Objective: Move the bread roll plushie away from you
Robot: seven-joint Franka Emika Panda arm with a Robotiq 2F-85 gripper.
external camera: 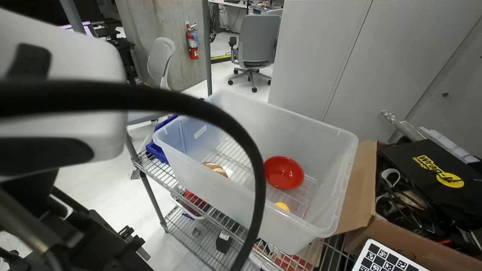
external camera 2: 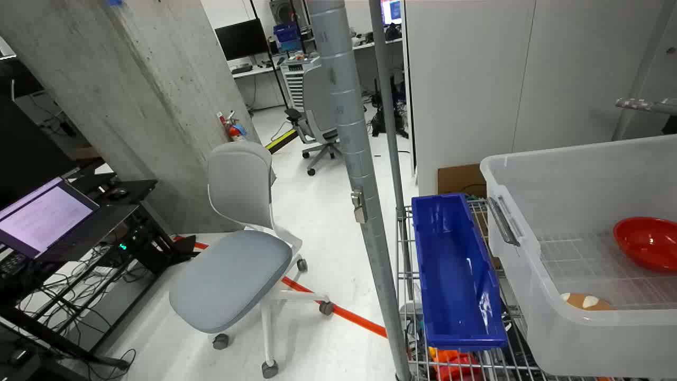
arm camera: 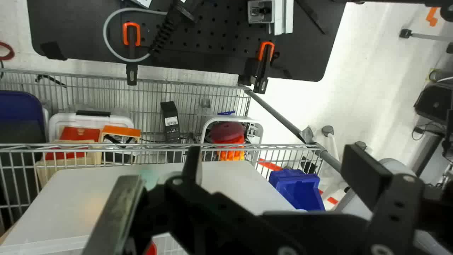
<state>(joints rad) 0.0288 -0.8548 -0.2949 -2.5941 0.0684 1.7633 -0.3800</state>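
Wrist view: the gripper (arm camera: 272, 164) reaches in from about five o'clock, its black jaws wide apart. Behind it, a wire shelf (arm camera: 283, 145) bears a translucent bin (arm camera: 81, 189) at seven o'clock and, just beside that, a blue tray (arm camera: 299, 194) at four o'clock. Both exterior views show the bread roll plushie (external camera: 214, 168), a small tan lump with white stripes, inside the bin, partly hidden by the near wall; whether it touches that wall cannot be told. In an exterior view, a red bowl (external camera: 284, 172) sits at three o'clock from the plushie, well apart, and a small yellow object (external camera: 281, 206) at four o'clock. A thick black cable (external camera: 254, 162) curves in front of the bin.
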